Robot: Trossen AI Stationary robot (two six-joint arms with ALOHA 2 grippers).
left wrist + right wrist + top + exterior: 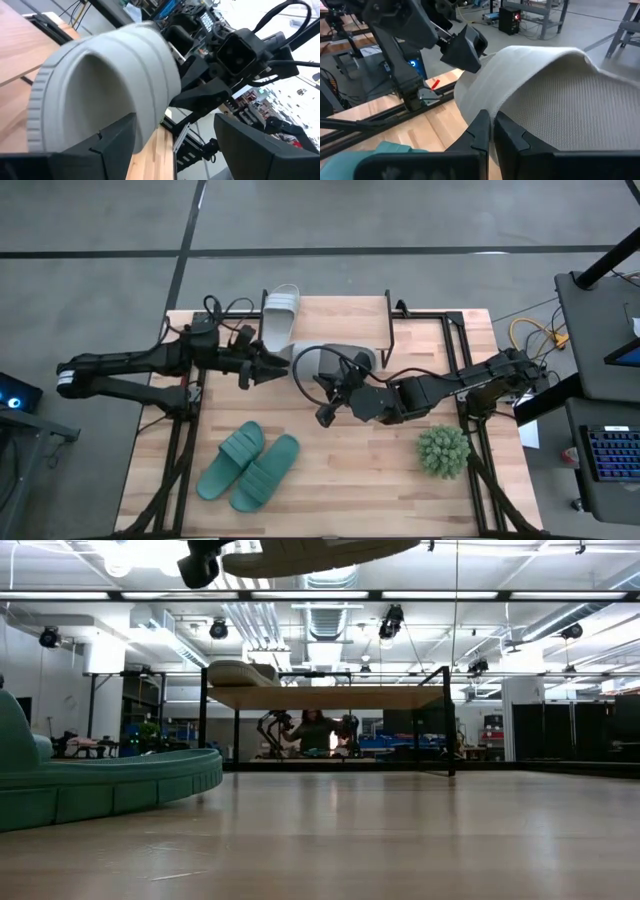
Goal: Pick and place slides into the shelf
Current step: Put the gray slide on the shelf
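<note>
1. While my right gripper pinches the edge of a pale slide held above the table, my left gripper stands open around its other end.
2. Another pale slide lies on the shelf.
3. Both teal slides rest on the tabletop near its front.

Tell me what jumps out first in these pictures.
Both hands meet on one pale grey slide lifted above the table's middle: the right hand is shut on its edge, the left hand is open at its other end. Its mate lies on the shelf, and the teal pair sits at the front left.
</note>
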